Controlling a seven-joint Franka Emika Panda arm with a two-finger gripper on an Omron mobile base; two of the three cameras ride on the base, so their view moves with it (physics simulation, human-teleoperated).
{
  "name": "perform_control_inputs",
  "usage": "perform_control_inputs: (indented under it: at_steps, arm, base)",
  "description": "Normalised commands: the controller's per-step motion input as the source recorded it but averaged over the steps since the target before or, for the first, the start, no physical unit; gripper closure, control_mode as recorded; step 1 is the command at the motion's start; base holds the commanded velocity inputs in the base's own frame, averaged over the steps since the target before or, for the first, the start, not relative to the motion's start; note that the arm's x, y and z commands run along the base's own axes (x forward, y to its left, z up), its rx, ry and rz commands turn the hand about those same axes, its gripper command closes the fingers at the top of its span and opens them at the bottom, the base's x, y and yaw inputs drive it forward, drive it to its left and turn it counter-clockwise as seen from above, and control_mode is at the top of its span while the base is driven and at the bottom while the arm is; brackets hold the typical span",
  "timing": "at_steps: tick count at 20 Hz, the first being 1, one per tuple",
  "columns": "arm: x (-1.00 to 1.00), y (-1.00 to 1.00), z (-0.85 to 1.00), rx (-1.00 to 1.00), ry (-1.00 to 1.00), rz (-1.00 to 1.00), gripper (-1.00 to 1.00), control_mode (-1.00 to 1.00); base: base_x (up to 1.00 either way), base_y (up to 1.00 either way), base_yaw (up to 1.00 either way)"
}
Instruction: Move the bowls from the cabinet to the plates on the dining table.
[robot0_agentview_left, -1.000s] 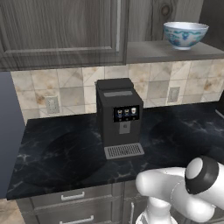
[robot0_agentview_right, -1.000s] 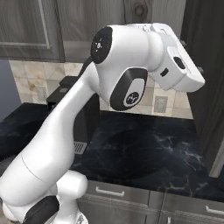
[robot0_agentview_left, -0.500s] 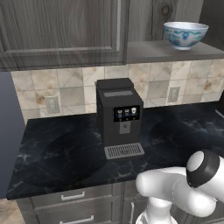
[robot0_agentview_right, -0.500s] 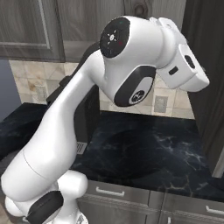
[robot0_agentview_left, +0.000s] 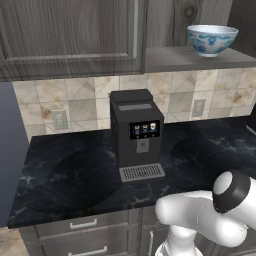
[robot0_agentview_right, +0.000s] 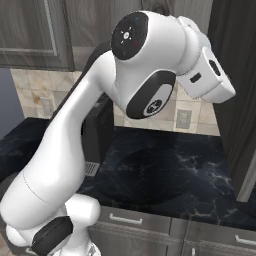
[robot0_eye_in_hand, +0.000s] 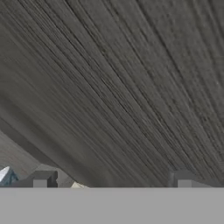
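A black coffee machine (robot0_agentview_left: 136, 132) stands at the centre of the left base view on a black marble worktop (robot0_agentview_left: 75, 170), with a tiled backsplash (robot0_agentview_left: 75, 97) behind it and grey drawer units (robot0_agentview_left: 85, 235) below. Across the top of that view runs the dark wood-grain cabinet (robot0_agentview_left: 70, 35); its door at upper left is shut, and to the right its open shelf (robot0_agentview_left: 190, 57) carries the white bowl with blue pattern (robot0_agentview_left: 212, 39), upright in the upper right corner. In the right base view the white arm (robot0_agentview_right: 100, 130) bulks through the middle of the frame and hides much of the coffee machine and cabinet behind it; its wrist points toward the upper right, at a dark wood panel (robot0_agentview_right: 235, 65). In the hand view the gripper (robot0_eye_in_hand: 111, 183) sits at the bottom edge, its two fingertips (robot0_eye_in_hand: 41, 179) spread wide with nothing between them, facing close grey wood grain. At the far lower left of that view, a sliver of white and blue beside the fingertip may be the bowl; too small to tell.
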Motion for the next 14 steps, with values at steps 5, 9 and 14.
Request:
perform_control_inputs:
  at_steps: [5,9,14]
  arm:
    - [-0.26,0.38,0.0,-0.11,-0.09,0.04,-1.0,-1.0]
    - [-0.28,0.45,0.0,-0.13,-0.1,0.04,-1.0,-1.0]
    - [-0.26,0.48,0.0,-0.11,-0.07,0.06,-1.0,-1.0]
  base:
    - [0.0,0.0,0.0]
    - [0.0,0.0,0.0]
    - [0.0,0.0,0.0]
